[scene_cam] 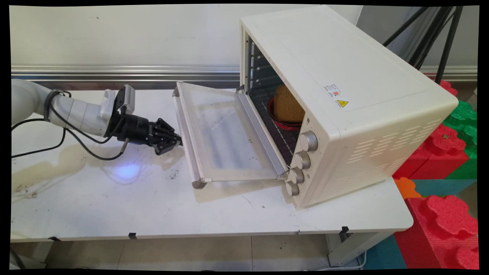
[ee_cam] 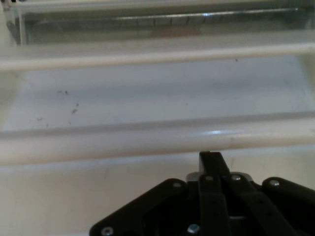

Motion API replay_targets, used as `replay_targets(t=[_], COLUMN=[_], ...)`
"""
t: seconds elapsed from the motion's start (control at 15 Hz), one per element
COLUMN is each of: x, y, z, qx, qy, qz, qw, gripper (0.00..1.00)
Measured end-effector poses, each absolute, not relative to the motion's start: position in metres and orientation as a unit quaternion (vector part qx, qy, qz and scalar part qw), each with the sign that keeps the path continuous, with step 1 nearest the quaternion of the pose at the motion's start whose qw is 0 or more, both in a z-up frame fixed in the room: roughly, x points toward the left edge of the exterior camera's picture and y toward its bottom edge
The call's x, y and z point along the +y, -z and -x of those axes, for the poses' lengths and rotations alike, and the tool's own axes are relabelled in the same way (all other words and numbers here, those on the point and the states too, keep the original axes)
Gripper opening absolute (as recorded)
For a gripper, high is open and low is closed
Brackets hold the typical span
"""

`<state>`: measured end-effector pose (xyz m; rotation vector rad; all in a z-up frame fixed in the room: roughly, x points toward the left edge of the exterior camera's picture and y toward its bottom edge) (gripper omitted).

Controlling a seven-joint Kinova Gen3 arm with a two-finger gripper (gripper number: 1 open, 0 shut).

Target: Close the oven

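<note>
Claw low over the tabletop, fingers pressed together, gripping nothing. Tips sat just short of the handle bar on the oven door, which hung fully open straight ahead. Beyond the door, the cream toaster oven stood with a red bowl on its rack. Bowl held a brown slice of bread, standing on edge. Four knobs ran down the oven front.

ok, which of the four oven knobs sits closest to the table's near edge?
The bottom knob, smallest-looking of the column, below the other three at the oven's front corner.
</note>
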<state>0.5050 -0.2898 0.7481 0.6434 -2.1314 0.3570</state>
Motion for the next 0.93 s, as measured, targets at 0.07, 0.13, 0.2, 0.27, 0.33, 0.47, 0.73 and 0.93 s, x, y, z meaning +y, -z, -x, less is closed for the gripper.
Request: replay_targets(t=[0.07,0.13,0.2,0.27,0.33,0.47,0.73,0.93], x=[-0.291,-0.292,-0.293,-0.295,-0.296,-0.298,-0.3,-0.302], y=[-0.748,-0.748,-0.748,-0.749,-0.749,-0.749,-0.751,-0.755], z=[-0.504,-0.503,-0.502,-0.5,-0.499,-0.497,-0.494,-0.491], qx=[-0.853,-0.852,-0.851,-0.851,-0.85,-0.848,-0.845,-0.841], qy=[-0.144,-0.146,-0.147,-0.149,-0.151,-0.155,-0.164,-0.172], qz=[-0.257,-0.256,-0.254,-0.252,-0.251,-0.248,-0.24,-0.232], qw=[0.431,0.433,0.434,0.436,0.438,0.441,0.448,0.456], gripper=[0.0,0.0,0.0,0.0,0.0,0.0,0.0,0.0])
